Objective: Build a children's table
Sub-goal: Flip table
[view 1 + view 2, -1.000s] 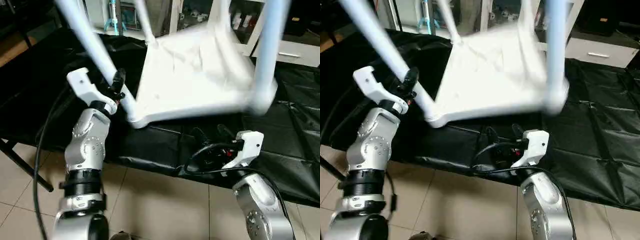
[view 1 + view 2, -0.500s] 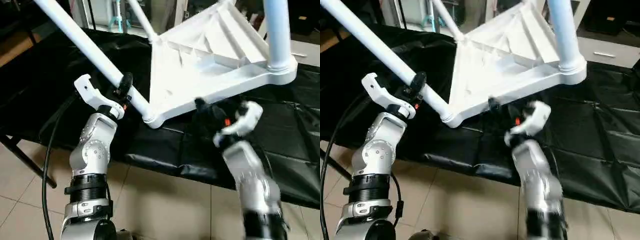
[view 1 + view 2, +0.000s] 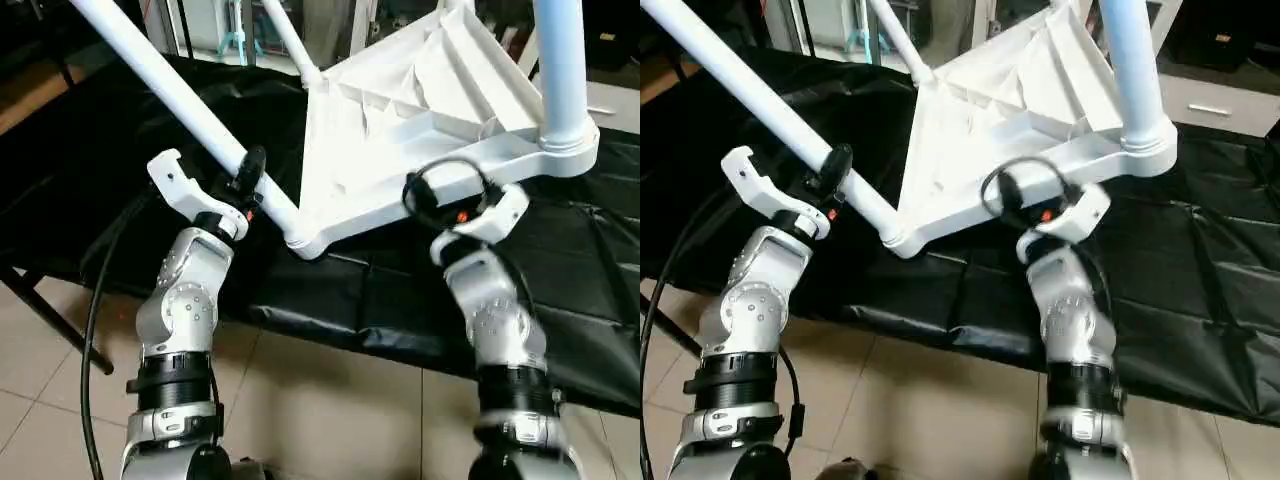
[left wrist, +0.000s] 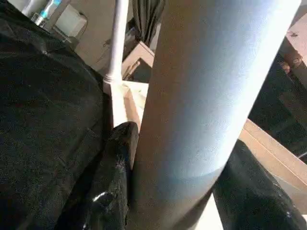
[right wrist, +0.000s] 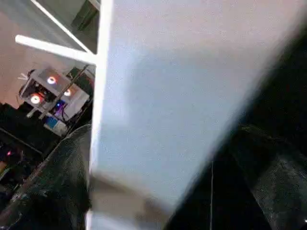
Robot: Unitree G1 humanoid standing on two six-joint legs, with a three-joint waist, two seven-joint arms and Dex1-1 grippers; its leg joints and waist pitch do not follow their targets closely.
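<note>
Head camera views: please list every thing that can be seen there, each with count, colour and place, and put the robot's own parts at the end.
table top: one, white, tilted, ribbed underside toward the camera, above the black cover.
legs: three in view, white, fixed in corner sockets; one slants to the upper left, one rises at right, one at the far corner.
cover: one, black, spread over the work surface.
floor: beige tiles, below the work surface's near edge.
cabinet: one, white, behind on the right.
left gripper: one, white with black fingers, jaws closed on the slanting leg near its socket.
right gripper: one, white with black fingers, jaws open, at the top's near edge.
forearms: two, silver.
</note>
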